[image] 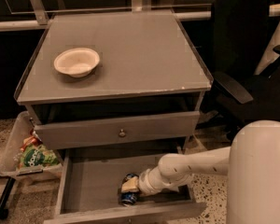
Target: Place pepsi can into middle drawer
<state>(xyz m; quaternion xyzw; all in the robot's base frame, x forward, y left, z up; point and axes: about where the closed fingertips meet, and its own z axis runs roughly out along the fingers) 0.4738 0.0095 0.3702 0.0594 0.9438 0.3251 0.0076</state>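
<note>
No brand name could be read on the pepsi can (pixel 129 199): only its blue wall with pale markings showed, too small to make out. The one bit of lettering in view was white print on a green snack bag (pixel 35 157), not legible, lying with other packets in a pale bin (pixel 10 146) on the floor to the left of the table (pixel 140 41).

The can was down inside the middle drawer (pixel 91 185), which was pulled out, near the middle of its grey floor and close to the front rim. The gripper (pixel 130 188) was low in the drawer with it, its fingers (pixel 129 185) closed on the can's middle, a cream pad lying across the can so that blue showed above and below it. The white arm (pixel 196 164) reached in from the right over the drawer's side wall and hid part of the floor behind it. A large white rounded part of the robot (pixel 261 171) filled the lower right corner.

Above the open drawer, the upper drawer face (pixel 84 135) with its small round knob (pixel 122 133) overhung the back of the opening. On the table top sat a round cream bowl (pixel 77 61), toward the left and well apart from the can. A black office chair (pixel 242 55) stood just beside the table on the right
</note>
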